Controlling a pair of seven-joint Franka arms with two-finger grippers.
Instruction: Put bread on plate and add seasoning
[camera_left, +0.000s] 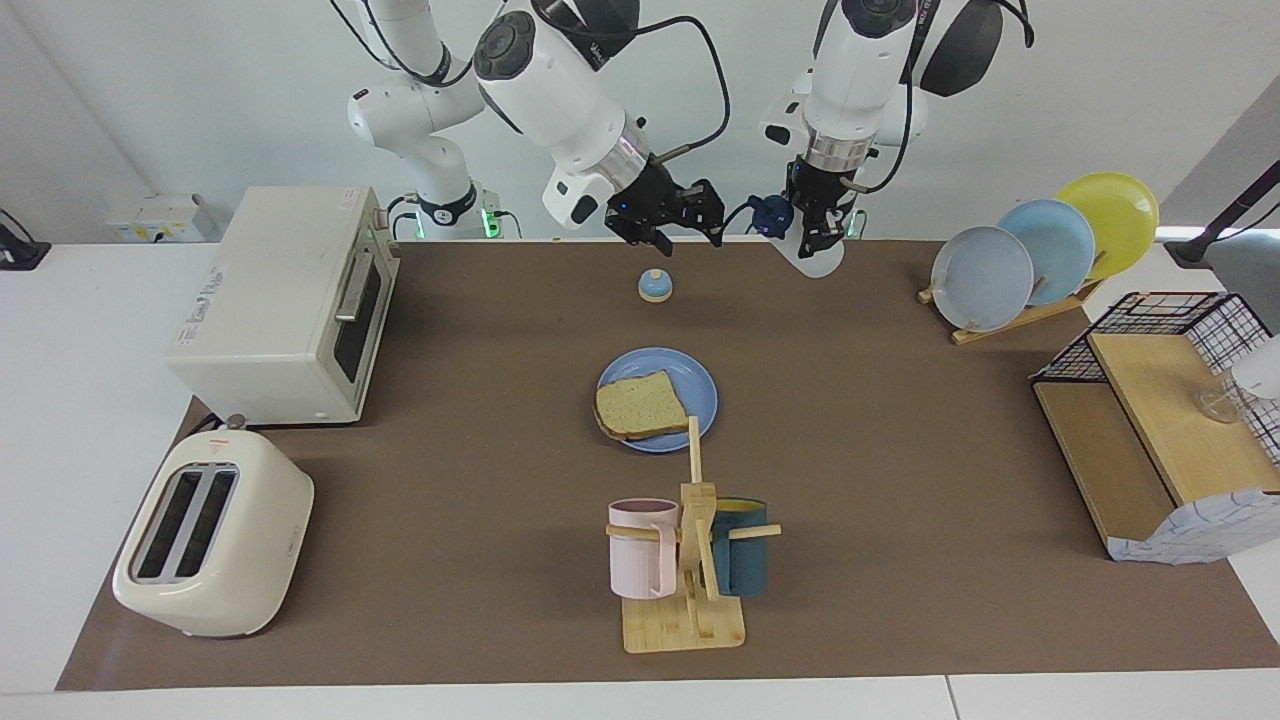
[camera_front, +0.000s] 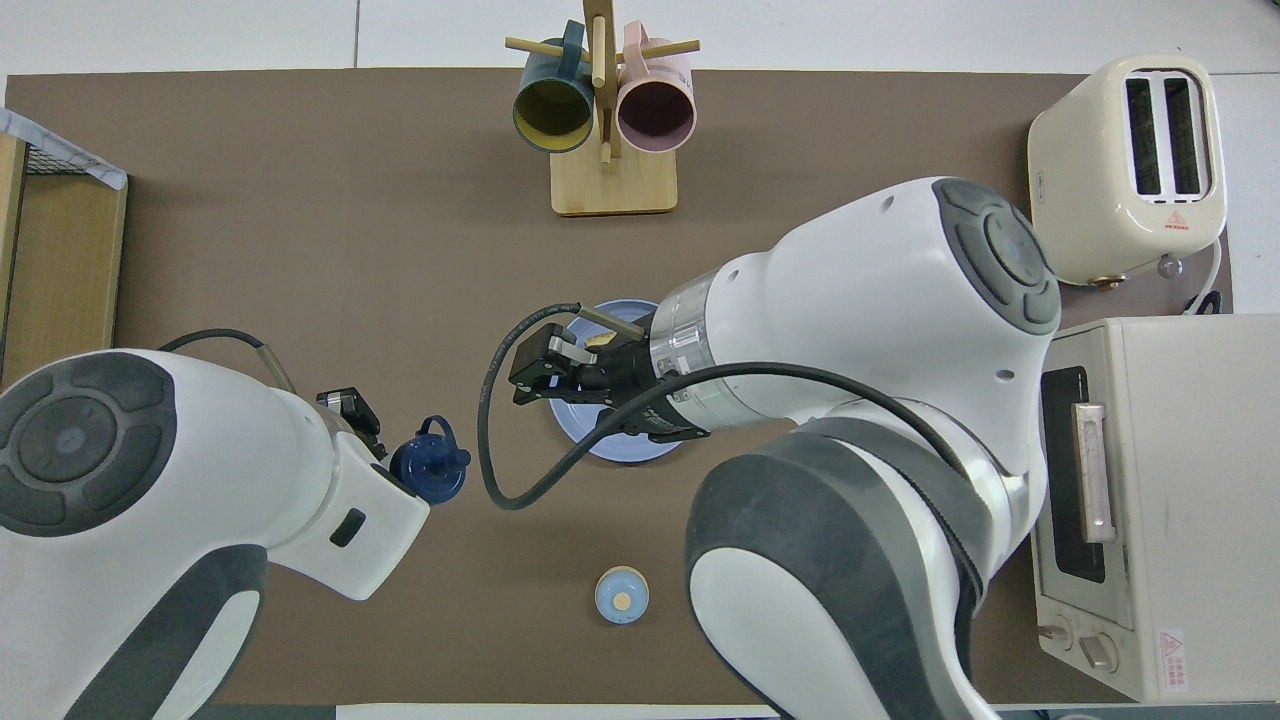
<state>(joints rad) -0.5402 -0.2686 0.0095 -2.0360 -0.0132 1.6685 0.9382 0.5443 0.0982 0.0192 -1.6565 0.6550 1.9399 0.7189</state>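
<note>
The left gripper (camera_left: 822, 228) is gripping the seasoning (camera_left: 808, 245) aloft over the table's robot edge, its cap pointing sideways toward the right gripper (camera_left: 668, 215), which is hanging unclenched and empty. The bread (camera_left: 638, 404) is lying flat on the plate (camera_left: 700, 385).

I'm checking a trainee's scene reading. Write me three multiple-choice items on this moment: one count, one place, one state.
1. How many plates stand in the wooden rack?
A. two
B. three
C. five

2. Where does the bread lie?
A. in the wooden rack
B. on the blue plate
C. in the left gripper

3. What is the state of the seasoning bottle?
A. held in the air by the left gripper
B. standing on the blue plate
C. lying in the wooden rack

Key:
1 B: a grey-blue, a light blue and a yellow plate stand there.
2 B: the slice rests flat on the blue plate.
3 A: the left gripper is shut on it, well above the table.
</note>
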